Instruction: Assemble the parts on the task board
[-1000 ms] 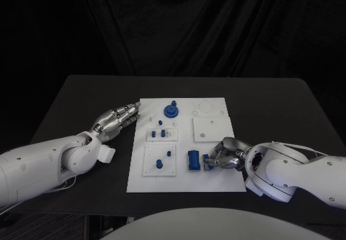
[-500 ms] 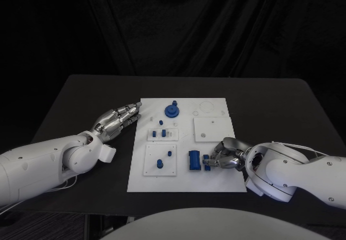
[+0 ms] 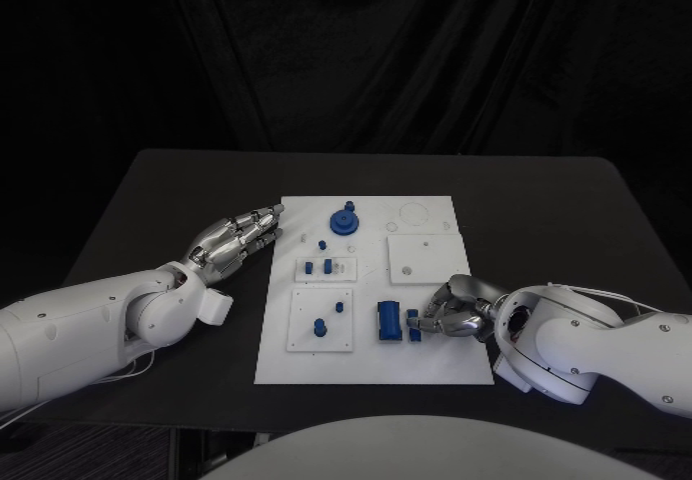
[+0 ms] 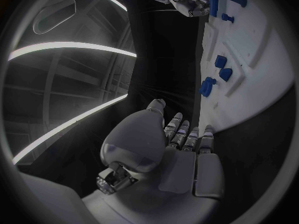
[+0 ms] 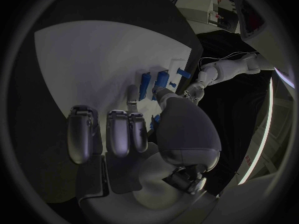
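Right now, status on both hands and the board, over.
Left hand open, resting at task board edge. Right hand hovering above small blue part beside large blue block. Nothing in the way.

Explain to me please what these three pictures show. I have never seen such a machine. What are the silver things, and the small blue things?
This is a robot with two white arms, each ending in a silver hand. One picture looks down from its head; the two round ones come from cameras at its wrists. On the black table lies a white task board carrying small blue parts. The left hand rests at the board's left edge, fingers stretched out, holding nothing. The right hand is at the board's near right side, its fingertips above a small blue part beside a larger blue block. It is not gripping that part.
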Robot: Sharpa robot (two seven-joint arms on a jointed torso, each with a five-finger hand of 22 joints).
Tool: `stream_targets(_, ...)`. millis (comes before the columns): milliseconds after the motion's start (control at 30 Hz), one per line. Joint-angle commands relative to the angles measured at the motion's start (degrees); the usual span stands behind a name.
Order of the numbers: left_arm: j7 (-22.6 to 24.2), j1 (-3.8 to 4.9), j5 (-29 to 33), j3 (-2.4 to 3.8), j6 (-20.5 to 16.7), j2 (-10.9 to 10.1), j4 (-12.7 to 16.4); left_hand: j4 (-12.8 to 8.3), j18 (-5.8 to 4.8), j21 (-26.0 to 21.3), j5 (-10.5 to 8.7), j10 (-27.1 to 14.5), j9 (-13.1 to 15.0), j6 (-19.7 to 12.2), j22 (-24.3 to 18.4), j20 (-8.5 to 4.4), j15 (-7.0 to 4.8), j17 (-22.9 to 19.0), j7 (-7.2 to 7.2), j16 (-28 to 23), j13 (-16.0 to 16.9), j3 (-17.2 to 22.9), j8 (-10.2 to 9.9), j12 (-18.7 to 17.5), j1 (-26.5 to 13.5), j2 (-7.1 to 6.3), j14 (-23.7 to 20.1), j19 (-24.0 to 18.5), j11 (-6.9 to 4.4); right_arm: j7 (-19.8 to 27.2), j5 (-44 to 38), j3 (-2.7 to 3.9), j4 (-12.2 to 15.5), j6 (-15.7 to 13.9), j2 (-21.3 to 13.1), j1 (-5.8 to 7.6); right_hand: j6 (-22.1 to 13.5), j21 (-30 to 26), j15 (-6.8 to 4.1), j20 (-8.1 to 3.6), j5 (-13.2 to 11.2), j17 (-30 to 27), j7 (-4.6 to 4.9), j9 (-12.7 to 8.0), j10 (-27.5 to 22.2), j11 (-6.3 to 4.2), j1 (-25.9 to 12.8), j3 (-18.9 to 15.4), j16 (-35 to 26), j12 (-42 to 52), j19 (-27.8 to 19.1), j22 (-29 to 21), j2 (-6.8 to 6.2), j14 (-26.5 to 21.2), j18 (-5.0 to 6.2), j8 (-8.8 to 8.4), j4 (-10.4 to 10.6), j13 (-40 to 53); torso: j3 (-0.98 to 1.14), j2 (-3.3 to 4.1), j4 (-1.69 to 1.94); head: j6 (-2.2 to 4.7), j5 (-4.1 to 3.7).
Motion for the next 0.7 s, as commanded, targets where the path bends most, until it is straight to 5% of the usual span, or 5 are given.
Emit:
stream_targets(33, 0.66, -0.12, 0.25, 0.04, 0.66, 0.04, 0.12, -0.44, -0.57, 0.27, 0.29, 0.0, 0.06, -0.11, -0.04, 0.46, 0.15, -0.09, 0.29, -0.11, 0.03, 0.01, 0.18, 0.13, -0.1, 0.2, 0.0, -0.08, 0.14, 2.21, -0.42, -0.03, 0.67, -1.49, -0.62, -0.05, -0.99, -0.31, 0.4, 0.42, -0.68, 5.4, -0.03, 0.42, 5.92, 0.38, 1.05, -0.82, -0.23, 0.15, 2.86, 12.58, 0.61, 4.39, 0.52, 0.68, 0.02, 15.07, 0.02, 0.0, -0.01, -0.01, 0.13)
stream_targets(200, 0.73, -0.13, 0.25, 0.04, 0.53, -0.17, 0.23, -0.57, -0.55, 0.29, 0.37, -0.01, 0.06, -0.13, -0.01, 0.47, 0.14, -0.09, 0.3, -0.11, 0.03, 0.07, 0.18, 0.13, -0.04, 0.19, 0.0, -0.05, 0.14, 3.81, -2.26, -0.08, 1.83, -2.8, -1.95, -0.06, -4.38, -0.93, 0.49, 0.49, -4.03, 5.04, 0.08, 3.32, 5.92, 0.54, 3.82, -3.39, -0.39, 0.15, 2.58, 12.38, 0.97, 4.31, 0.67, 4.81, 0.89, 15.07, 0.02, -0.03, -0.02, -0.01, 0.31)
stream_targets(233, 0.73, -0.13, 0.25, 0.04, 0.5, -0.23, 0.27, -0.57, -0.55, 0.29, 0.37, -0.01, 0.06, -0.13, -0.01, 0.47, 0.14, -0.09, 0.3, -0.11, 0.03, 0.07, 0.18, 0.13, -0.04, 0.19, 0.0, -0.05, 0.14, 3.94, -2.79, -0.1, 2.11, -2.91, -2.38, -0.06, -5.08, -0.86, 0.49, 0.52, -7.61, 5.12, 0.06, 4.08, 5.92, 0.44, 3.56, -4.66, -0.35, 0.15, 2.61, 12.4, 0.96, 4.33, 0.64, 6.18, 1.55, 15.07, 0.01, -0.05, 0.0, -0.01, 0.34)
stream_targets(400, 0.77, -0.14, 0.25, 0.04, 0.35, -0.41, 0.4, -0.66, -0.53, 0.3, 0.45, 0.01, 0.08, -0.01, 0.02, 0.47, 0.13, -0.08, 0.31, -0.1, 0.04, 0.09, 0.2, 0.18, 0.01, 0.15, 0.01, -0.03, 0.15, 3.51, -3.86, -0.18, 2.99, -1.89, -4.16, -0.2, -6.0, -0.37, 0.03, 0.1, -15.67, 5.83, -0.62, 6.12, 5.92, -0.14, 1.19, -7.91, -0.03, 0.15, 2.85, 12.57, 0.41, 4.48, 0.53, 10.77, 1.9, 15.07, -0.06, -0.09, 0.05, -0.01, 0.36)
stream_targets(700, 0.84, -0.14, 0.25, 0.04, 0.25, -0.46, 0.49, -0.89, -0.49, 0.29, 0.65, 0.05, 0.09, 0.1, -0.02, 0.52, 0.11, -0.08, 0.34, -0.09, 0.05, 0.18, 0.22, 0.23, 0.14, 0.12, 0.03, -0.05, 0.16, 1.46, -4.23, -0.22, 3.93, 2.66, -5.78, -0.67, -4.78, 0.96, -1.44, -1.27, -16.04, 7.67, -2.61, 11.64, 5.92, -1.87, 2.81, -8.62, 0.79, 0.15, 3.42, 12.99, 0.29, 4.82, 0.22, 19.03, 1.75, 15.07, -0.09, -0.02, 0.02, -0.01, 0.5)
